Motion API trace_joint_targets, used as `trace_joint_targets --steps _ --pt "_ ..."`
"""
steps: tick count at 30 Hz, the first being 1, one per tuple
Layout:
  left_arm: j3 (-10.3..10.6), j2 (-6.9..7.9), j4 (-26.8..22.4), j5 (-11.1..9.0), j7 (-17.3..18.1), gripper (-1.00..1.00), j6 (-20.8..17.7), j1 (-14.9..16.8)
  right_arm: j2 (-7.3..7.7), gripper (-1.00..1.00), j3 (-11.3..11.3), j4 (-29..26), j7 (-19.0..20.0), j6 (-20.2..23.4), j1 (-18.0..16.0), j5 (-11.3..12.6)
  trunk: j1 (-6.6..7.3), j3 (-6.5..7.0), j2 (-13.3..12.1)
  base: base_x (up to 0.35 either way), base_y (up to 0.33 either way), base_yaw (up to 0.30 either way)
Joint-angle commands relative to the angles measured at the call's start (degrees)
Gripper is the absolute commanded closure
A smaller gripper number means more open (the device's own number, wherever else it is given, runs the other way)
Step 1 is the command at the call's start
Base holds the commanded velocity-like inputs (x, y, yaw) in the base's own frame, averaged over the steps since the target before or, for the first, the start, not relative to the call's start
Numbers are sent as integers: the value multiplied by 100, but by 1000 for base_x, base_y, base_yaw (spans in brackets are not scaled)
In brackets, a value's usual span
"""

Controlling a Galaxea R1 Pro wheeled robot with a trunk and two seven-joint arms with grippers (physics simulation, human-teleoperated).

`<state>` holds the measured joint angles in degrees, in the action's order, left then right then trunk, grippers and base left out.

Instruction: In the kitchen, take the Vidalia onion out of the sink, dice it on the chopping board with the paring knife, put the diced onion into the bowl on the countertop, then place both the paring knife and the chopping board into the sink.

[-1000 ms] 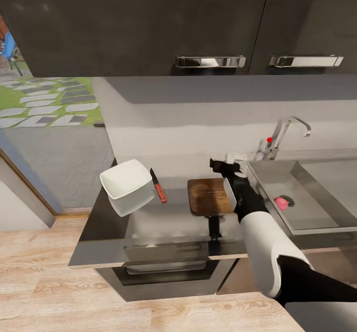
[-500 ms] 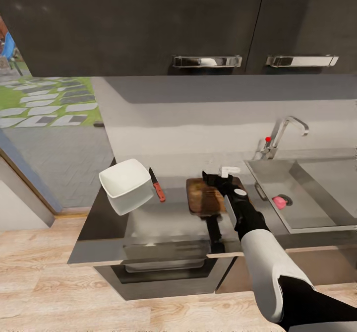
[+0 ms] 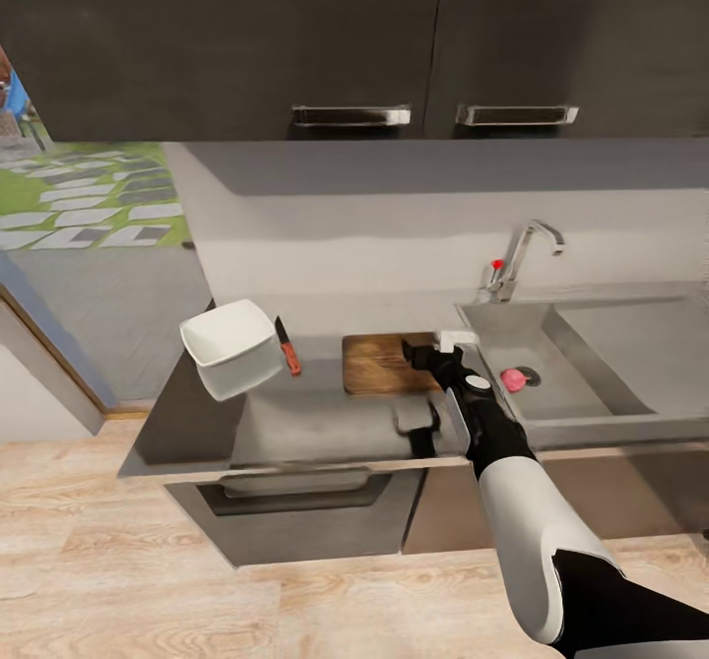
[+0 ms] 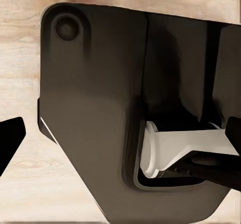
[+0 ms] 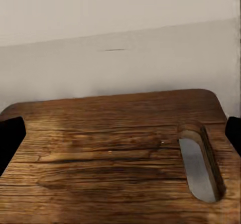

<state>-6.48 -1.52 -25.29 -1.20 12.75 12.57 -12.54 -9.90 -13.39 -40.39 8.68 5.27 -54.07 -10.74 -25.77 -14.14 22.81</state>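
The dark brown chopping board (image 3: 374,363) lies on the grey countertop (image 3: 315,418), left of the sink (image 3: 601,425). A pink Vidalia onion (image 3: 512,379) rests in the basin beside the drain. The red-handled paring knife (image 3: 289,350) lies between the board and the white bowl (image 3: 229,346). My right gripper (image 3: 420,354) hovers over the board's end nearest the sink. In the right wrist view, this gripper (image 5: 120,133) is open above the board (image 5: 100,138) near its oval slot (image 5: 201,169). My left gripper (image 4: 120,133) is open over my dark base.
A chrome tap (image 3: 519,250) with a red dot stands behind the sink, and a drainboard (image 3: 640,339) extends to its right. Dark wall cabinets (image 3: 295,38) hang overhead. A wooden floor (image 3: 148,600) lies below, with a glazed opening to a garden (image 3: 89,206) at left.
The camera has moved, shifting the whole scene left. My right gripper has come from the sink's back corner to over the board's end. Onion, knife and bowl stay put.
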Motion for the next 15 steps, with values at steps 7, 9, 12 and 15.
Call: trace_joint_targets --steps 7,9,12,15 --pt "-47 -14 -4 -12 55 -100 -9 -2 -9 -100 -41 8 61 27 1 -60 -1 -10 11 -252 -213 0" --pt "-47 -15 -3 -12 55 -100 -9 -1 -9 -100 -41 16 63 27 1 -60 -1 -10 11 -261 -197 0" --pt "-47 -15 -2 -15 56 -100 -9 -2 -9 -100 -41 20 64 22 1 -60 -1 -10 11 -281 -161 0" --pt "-47 -15 -2 -19 56 -100 -11 -2 -9 -100 -41 22 64 19 1 -60 -1 -10 11 -312 -69 0"
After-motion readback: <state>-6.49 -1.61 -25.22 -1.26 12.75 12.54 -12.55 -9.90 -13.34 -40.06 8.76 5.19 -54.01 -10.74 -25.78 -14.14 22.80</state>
